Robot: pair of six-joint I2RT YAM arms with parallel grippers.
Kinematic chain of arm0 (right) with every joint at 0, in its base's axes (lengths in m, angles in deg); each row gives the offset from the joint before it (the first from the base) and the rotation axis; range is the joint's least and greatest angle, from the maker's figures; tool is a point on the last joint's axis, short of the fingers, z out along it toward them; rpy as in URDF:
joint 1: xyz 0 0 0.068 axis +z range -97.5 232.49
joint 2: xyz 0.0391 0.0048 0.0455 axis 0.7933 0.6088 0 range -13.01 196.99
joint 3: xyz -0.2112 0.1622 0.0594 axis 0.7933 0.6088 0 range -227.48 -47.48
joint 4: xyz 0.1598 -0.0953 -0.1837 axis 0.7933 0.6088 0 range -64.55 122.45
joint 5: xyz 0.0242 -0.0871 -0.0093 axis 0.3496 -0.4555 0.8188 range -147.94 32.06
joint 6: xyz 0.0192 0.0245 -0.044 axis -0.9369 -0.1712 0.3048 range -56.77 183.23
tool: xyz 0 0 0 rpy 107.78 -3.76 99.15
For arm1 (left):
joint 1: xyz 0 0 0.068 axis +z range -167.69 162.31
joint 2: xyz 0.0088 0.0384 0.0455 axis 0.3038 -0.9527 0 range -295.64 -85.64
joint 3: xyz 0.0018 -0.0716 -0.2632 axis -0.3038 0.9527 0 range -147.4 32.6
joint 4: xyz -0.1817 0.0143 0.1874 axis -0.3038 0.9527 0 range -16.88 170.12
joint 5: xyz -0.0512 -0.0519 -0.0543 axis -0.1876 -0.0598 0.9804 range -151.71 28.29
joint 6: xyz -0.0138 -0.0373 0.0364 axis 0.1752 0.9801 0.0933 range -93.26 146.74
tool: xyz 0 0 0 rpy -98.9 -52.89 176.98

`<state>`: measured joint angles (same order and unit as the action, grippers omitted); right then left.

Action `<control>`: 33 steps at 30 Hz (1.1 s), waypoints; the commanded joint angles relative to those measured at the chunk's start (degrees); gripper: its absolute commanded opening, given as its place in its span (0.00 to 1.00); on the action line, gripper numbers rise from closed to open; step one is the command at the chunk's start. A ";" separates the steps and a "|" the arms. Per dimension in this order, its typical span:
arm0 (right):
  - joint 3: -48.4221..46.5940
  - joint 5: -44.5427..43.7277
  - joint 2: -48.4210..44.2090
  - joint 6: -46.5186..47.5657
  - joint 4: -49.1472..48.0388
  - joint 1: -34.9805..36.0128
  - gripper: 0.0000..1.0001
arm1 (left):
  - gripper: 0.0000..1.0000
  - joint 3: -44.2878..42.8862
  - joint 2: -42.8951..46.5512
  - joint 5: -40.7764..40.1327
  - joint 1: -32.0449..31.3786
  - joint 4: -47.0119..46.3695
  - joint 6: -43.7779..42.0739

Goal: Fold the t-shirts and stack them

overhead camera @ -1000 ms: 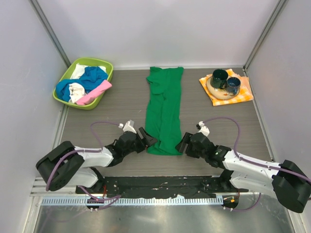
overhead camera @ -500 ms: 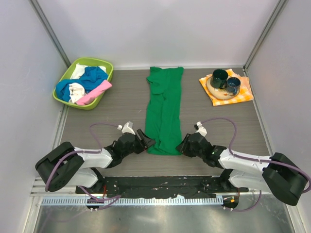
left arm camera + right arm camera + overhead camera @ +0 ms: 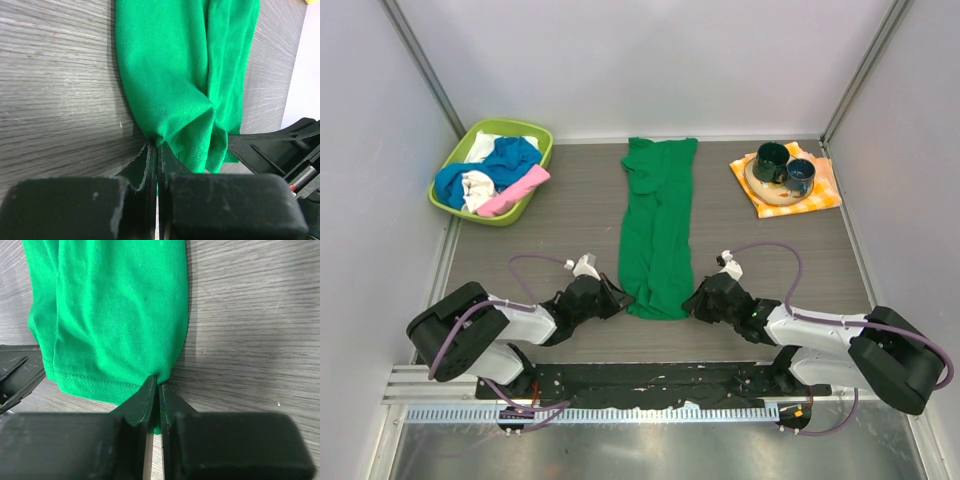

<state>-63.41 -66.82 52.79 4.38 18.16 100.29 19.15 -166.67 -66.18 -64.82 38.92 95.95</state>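
Left gripper [image 3: 156,147]: your fingers are pinched flat together on the near left corner of the green t-shirt [image 3: 658,225] — the cloth bunches up right at the tips.
Right gripper [image 3: 154,382]: closed to a sliver on the near right corner, just at the stitched hem, with a thin fold of green caught between the fingers.
Green t-shirt: folded into a long narrow strip, flat on the table [image 3: 560,230], running from between your two grippers toward the back wall.
Basket [image 3: 505,124]: lime-green, far left, well apart from the strip.
Basket contents: blue t-shirt [image 3: 500,165], pink t-shirt [image 3: 515,190] and white t-shirt [image 3: 477,188], heaped unfolded — the white may be more than one garment; you cannot tell from above.
Far right: checkered cloth [image 3: 820,195] carrying a plate [image 3: 765,190] and two dark mugs [image 3: 771,160].
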 commanded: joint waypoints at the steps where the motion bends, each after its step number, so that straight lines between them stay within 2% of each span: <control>1: 0.28 -0.87 1.00 1.19 4.47 0.37 0.01 | 0.00 2.82 -3.78 0.16 -0.15 7.04 -1.54; 9: 1.42 -1.48 -3.83 0.23 8.59 2.13 0.01 | 0.00 6.42 4.21 0.34 -1.20 10.45 -0.30; 16: 0.28 -5.44 -11.83 -1.79 15.46 9.32 0.01 | 0.00 7.92 16.68 -1.77 -5.24 19.77 1.72; 19: -2.00 -7.89 -14.12 -2.32 18.53 11.70 0.01 | 0.00 5.90 24.24 -4.23 -8.41 27.93 2.25; 24: -9.28 -12.11 -14.12 -0.13 23.46 13.65 0.01 | 0.00 -1.56 34.96 -7.56 -8.85 41.46 -1.26; 27: -13.94 -14.31 -12.11 2.42 24.51 13.65 0.01 | 0.00 -7.36 34.63 -9.68 -8.76 45.87 -4.68; 33: -21.94 -19.50 -5.43 7.51 25.83 12.68 0.01 | 0.00 -16.51 28.48 -10.91 -7.54 45.62 -9.18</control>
<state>-79.80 -79.98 44.07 7.57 42.75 113.64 7.83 -134.89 -74.50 -73.30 81.87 91.67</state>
